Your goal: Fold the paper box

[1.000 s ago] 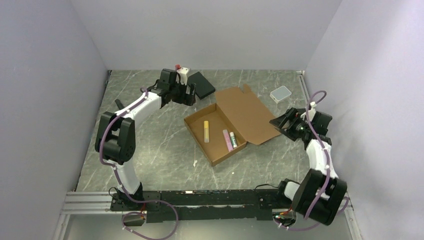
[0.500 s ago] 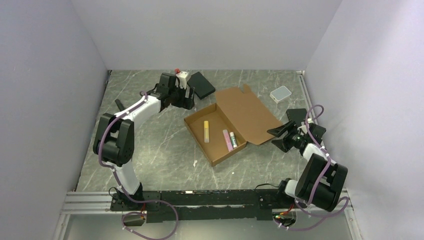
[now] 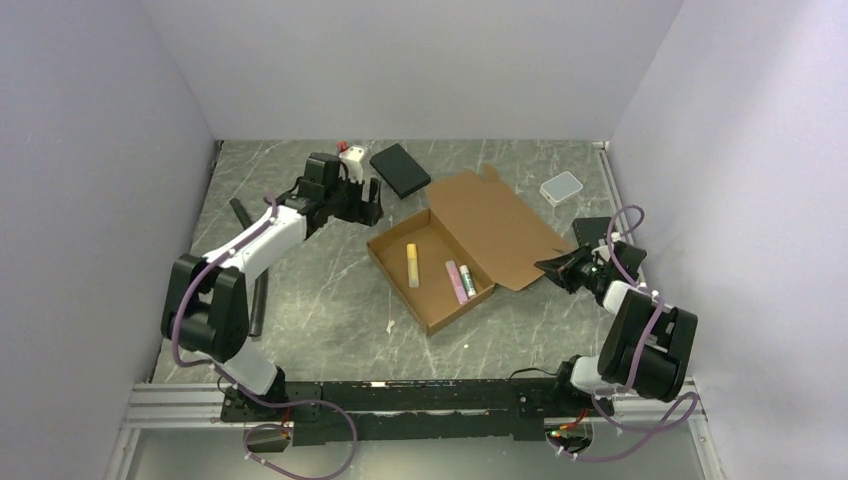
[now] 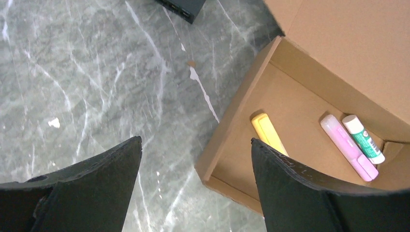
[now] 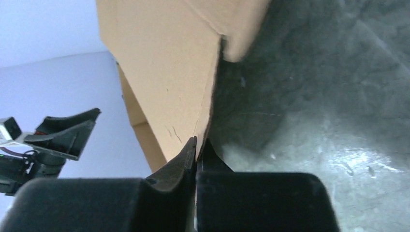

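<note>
Starting at the left of the grey marbled worktop [image 3: 320, 300]: a dark rod [image 3: 257, 305] lying flat beside the lower link of the left arm [image 3: 265, 232], and a shorter dark piece [image 3: 238, 212] farther back.

Reaching from there toward the back: the left gripper [image 3: 370, 205], spread wide and holding nothing, hanging over bare worktop just left of the paper box [image 3: 497, 225]. From the left wrist, its two black fingers [image 4: 96, 183] well apart, framing the tray's left wall without touching it.

Behind that gripper, just to its right, a flat black slab [image 3: 400, 170], close to the box's back corner but apart from it.

At the middle of the worktop, the paper box itself — brown cardboard, set at a slant, tray walls standing, lid laid open toward the right and back.

Inside the tray, from left to right: a yellow stick [image 3: 411, 264] alone; then a pink stick [image 3: 455, 281] and a green-and-white stick [image 3: 466, 279] side by side, whether touching not clear.

At the lid's right-hand edge, the right gripper [image 3: 553, 266], pressed closed on the cardboard. From the right wrist, the lid's edge running straight down into the closed fingertips [image 5: 189, 151] — pinched there, no gap showing.

Farther back on the right, near the wall, a translucent square container [image 3: 561, 187], apart from the box.
</note>
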Motion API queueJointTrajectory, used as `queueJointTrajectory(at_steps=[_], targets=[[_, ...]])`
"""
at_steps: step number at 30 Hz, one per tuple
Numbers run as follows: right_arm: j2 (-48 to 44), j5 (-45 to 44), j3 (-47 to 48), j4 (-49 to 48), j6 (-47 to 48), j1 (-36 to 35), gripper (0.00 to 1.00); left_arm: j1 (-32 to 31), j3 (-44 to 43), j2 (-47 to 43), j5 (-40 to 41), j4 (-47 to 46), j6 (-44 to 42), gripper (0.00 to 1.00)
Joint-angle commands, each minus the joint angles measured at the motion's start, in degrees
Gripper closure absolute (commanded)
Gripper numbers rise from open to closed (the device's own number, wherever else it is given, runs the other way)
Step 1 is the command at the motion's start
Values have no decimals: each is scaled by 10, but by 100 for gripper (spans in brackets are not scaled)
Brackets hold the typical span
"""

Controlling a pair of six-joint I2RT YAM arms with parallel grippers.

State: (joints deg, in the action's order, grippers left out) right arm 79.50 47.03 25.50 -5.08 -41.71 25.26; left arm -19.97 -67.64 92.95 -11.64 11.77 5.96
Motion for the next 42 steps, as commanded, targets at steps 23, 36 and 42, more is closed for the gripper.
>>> queueJointTrajectory(at_steps=[23, 36, 42], targets=[[-116, -86, 122, -39, 253, -64, 100, -2, 183, -264, 20, -42, 111, 12], [-108, -16, 180, -31, 401, -81, 100, -2, 248, -292, -13, -185, 118, 11], [-101, -4, 200, -27, 444, -113, 100, -1, 287, -294, 1, -281, 106, 10]])
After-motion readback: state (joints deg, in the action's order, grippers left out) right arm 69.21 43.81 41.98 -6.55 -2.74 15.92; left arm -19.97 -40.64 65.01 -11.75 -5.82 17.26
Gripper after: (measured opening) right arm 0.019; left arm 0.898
